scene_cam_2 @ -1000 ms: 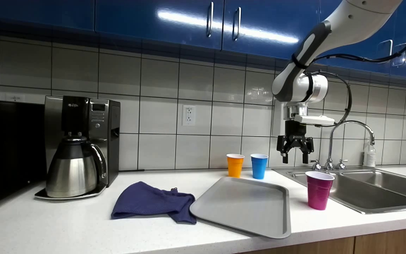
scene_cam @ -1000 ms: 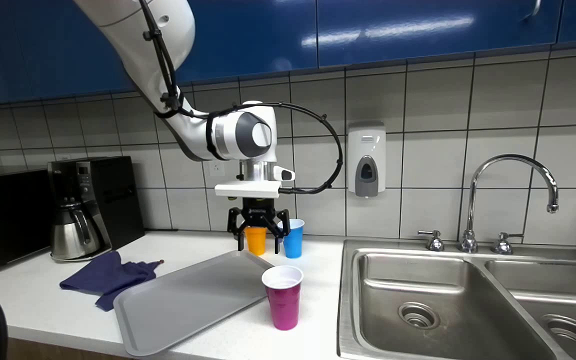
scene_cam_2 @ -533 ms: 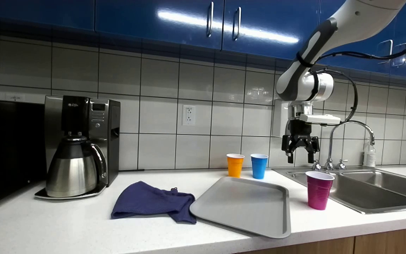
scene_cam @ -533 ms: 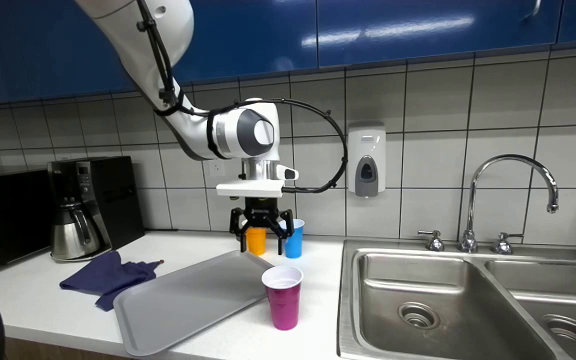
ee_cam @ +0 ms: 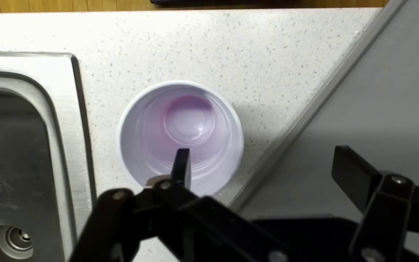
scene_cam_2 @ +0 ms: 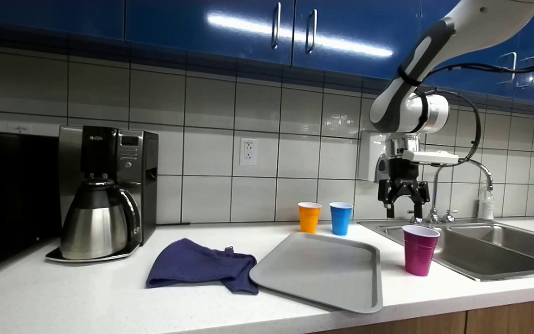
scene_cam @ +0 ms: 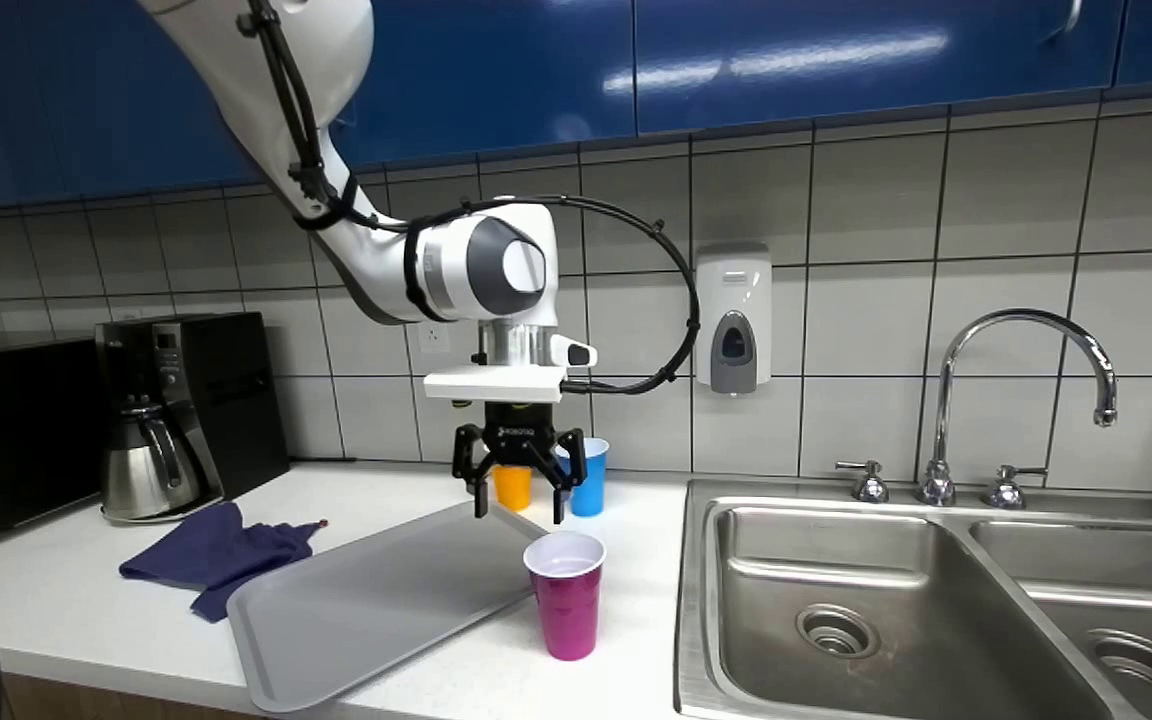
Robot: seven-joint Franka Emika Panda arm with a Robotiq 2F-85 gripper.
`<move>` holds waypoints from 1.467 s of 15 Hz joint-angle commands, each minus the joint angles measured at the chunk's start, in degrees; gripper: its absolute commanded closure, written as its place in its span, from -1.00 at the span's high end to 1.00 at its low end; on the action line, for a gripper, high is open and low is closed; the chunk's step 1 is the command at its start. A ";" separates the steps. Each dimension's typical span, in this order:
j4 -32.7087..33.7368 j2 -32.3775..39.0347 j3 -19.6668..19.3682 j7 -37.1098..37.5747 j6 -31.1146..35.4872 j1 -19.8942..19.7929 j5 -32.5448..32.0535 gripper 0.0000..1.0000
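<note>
My gripper (scene_cam: 519, 514) hangs above the counter with its jaws wide apart and nothing between them. The nearest thing is a magenta cup (scene_cam_2: 420, 253) with a white inside, upright on the counter. In the wrist view the gripper (ee_cam: 262, 150) reaches in from below; one finger (ee_cam: 182, 165) overlaps the cup's open mouth (ee_cam: 189, 123), while the other finger stands over the grey tray (ee_cam: 395, 105). In an exterior view the gripper (scene_cam_2: 404, 215) is higher than the cup's rim and apart from it. An orange cup (scene_cam: 513, 488), partly hidden by the gripper, and a blue cup (scene_cam: 589, 485) stand by the wall.
A steel double sink (scene_cam: 701, 600) with a tall faucet (scene_cam: 1011, 316) lies beside the magenta cup. A purple cloth (scene_cam_2: 202, 266) touches the tray's corner. The coffee maker (scene_cam_2: 102, 195) stands farther along. A soap dispenser (scene_cam: 733, 320) hangs on the tiles under blue cabinets (scene_cam: 786, 60).
The arm has shifted toward the magenta cup: rightward in an exterior view, slightly lower and nearer in the view facing the sink. Jaws stay wide; cups, tray and cloth keep their places.
</note>
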 commanded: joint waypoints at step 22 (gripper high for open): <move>-7.32 1.97 1.35 -0.21 13.53 -0.08 -1.03 1.00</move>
